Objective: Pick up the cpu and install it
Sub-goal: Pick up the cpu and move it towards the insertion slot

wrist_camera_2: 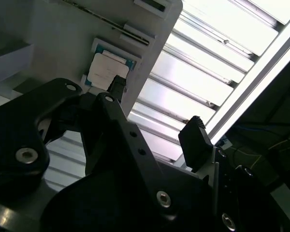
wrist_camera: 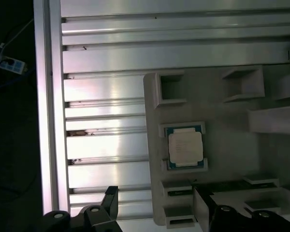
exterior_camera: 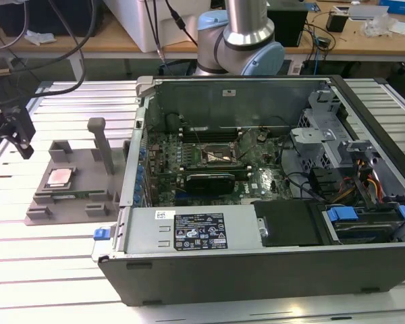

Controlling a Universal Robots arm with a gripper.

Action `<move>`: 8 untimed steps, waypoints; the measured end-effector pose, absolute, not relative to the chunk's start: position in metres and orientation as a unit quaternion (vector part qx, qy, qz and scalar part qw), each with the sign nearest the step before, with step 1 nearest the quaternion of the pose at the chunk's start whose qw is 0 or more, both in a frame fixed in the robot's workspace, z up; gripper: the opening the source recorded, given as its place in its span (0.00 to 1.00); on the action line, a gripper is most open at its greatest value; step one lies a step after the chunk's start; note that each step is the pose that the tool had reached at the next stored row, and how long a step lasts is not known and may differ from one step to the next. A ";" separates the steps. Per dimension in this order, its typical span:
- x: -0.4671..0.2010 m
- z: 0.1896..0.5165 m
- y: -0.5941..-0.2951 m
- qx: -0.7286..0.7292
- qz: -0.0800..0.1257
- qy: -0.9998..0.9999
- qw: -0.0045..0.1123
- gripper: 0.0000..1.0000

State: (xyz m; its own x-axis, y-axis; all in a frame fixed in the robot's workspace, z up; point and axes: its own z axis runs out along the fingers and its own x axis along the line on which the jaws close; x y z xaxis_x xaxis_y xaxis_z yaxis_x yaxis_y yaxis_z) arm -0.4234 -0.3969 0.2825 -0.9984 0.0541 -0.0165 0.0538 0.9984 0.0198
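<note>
The cpu [exterior_camera: 59,177] is a small square chip with a silver top. It lies flat in a recess of the grey plastic tray [exterior_camera: 81,165], at the exterior view's left. Both wrist views show it, as the cpu [wrist_camera: 184,147] and the cpu [wrist_camera_2: 108,71]. My gripper [exterior_camera: 15,135] hangs above the slatted table, off the tray's edge and farther toward the exterior view's left than the chip. Its black fingers [wrist_camera_2: 195,137] stand apart, so the gripper [wrist_camera_2: 157,108] is open and holds nothing. The motherboard socket [exterior_camera: 218,156] sits inside the open computer case.
The open computer case [exterior_camera: 270,202] takes up the middle and the exterior view's right, with tall metal walls, cables and a drive bay. An upright grey post [exterior_camera: 101,142] rises from the tray. The table [wrist_camera: 106,92] is made of aluminium slats. Benches with clutter stand behind.
</note>
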 end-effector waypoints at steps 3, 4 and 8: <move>-0.423 0.279 -0.397 0.027 0.010 1.000 0.008 0.72; -0.423 0.278 -0.397 0.027 0.010 1.000 0.008 0.72; -0.423 0.274 -0.397 0.027 0.010 1.000 0.008 0.72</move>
State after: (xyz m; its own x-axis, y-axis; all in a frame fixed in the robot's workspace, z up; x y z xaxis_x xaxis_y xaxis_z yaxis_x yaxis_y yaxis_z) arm -0.4231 -0.3969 0.2738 -0.9984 0.0540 -0.0164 0.0537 0.9984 0.0197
